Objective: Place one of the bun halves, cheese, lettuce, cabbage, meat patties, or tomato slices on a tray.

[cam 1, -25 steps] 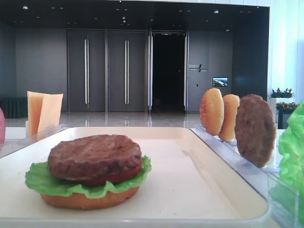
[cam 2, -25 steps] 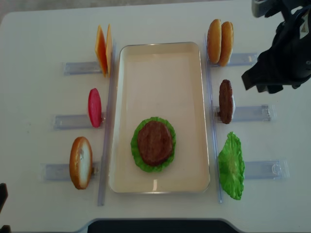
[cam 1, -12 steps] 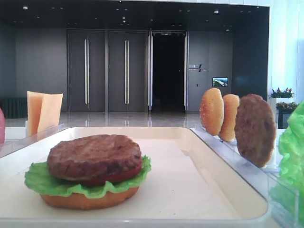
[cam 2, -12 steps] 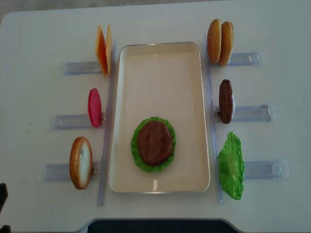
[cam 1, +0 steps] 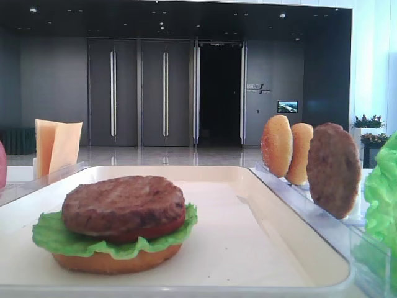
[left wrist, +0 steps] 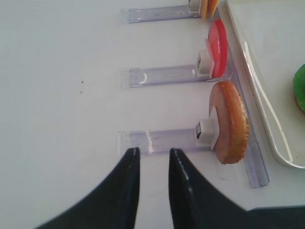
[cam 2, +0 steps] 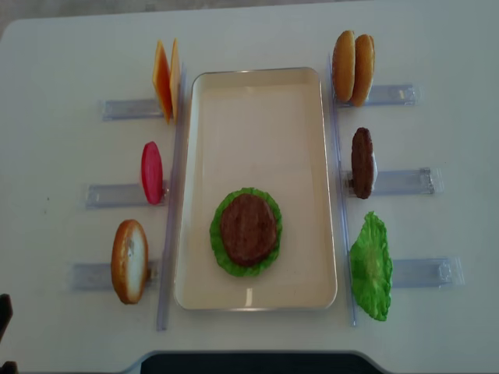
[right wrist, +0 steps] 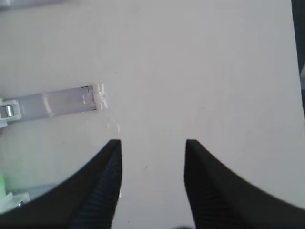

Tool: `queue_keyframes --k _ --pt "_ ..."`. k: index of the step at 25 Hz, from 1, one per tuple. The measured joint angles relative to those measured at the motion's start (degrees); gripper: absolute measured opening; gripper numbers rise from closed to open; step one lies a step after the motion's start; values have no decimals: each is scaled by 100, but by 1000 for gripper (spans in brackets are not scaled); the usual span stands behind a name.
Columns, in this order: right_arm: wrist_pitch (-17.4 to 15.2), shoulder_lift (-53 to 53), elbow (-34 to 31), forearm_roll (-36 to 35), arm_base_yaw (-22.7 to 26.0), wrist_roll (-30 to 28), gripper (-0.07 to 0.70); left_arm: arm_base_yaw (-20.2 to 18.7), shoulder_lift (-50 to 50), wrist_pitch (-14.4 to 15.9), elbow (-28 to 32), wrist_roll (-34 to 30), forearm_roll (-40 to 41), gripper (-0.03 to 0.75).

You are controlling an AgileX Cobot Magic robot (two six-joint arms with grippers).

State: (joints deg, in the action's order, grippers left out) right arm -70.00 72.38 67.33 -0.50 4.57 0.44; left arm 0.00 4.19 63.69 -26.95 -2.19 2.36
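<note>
Cream-white and low-rimmed, the tray [cam 2: 257, 109] is carrying a part-built burger: a grainy dark-brown meat patty [cam 2: 248, 228] is lying flat on a red tomato slice [cam 1: 158, 230], which is sitting on frilly green lettuce [cam 2: 222, 261] and a flat tan bottom bun [cam 1: 118, 261].

Both hands are sitting back over bare counter [right wrist: 200, 62], so one placement looks finished and the next pick is not yet begun. The left hand [left wrist: 152, 160] is showing its dark fingers [left wrist: 127, 186] drawn nearly together, gripping nothing; just ahead of it a domed golden bun half [left wrist: 231, 121] is standing on edge in a clear plastic rack [left wrist: 157, 140], with a smooth red tomato slice [left wrist: 218, 47] upright in the rack beyond and thin pale-orange cheese slices [cam 2: 165, 78] farther ahead again. The right hand [right wrist: 152, 148] is holding its jaws well apart and empty, with a clear rack end [right wrist: 52, 102] ahead and to its left.

As a judgement, cheese or the domed bun would suit next. Either stands on edge, so the fingers need to spread and close across the thin faces, lift clear of the rack, then lay the piece flat on the stack.
</note>
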Motion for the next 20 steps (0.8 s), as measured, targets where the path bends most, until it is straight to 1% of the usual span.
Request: queue_keyframes --k 3,7,12,20 --pt "-1 -478 -117 -19 0 -4 323 0 0 0 0 0 0 160" --pt "-1 -1344 -481 -19 -46 -90 323 0 0 0 0 0 0 160" --pt "-7 -2744 -1118 -5 -129 -209 321 0 0 0 0 0 0 160" --pt "-18 -4216 -2368 50 -129 -259 321 0 0 0 0 0 0 160"
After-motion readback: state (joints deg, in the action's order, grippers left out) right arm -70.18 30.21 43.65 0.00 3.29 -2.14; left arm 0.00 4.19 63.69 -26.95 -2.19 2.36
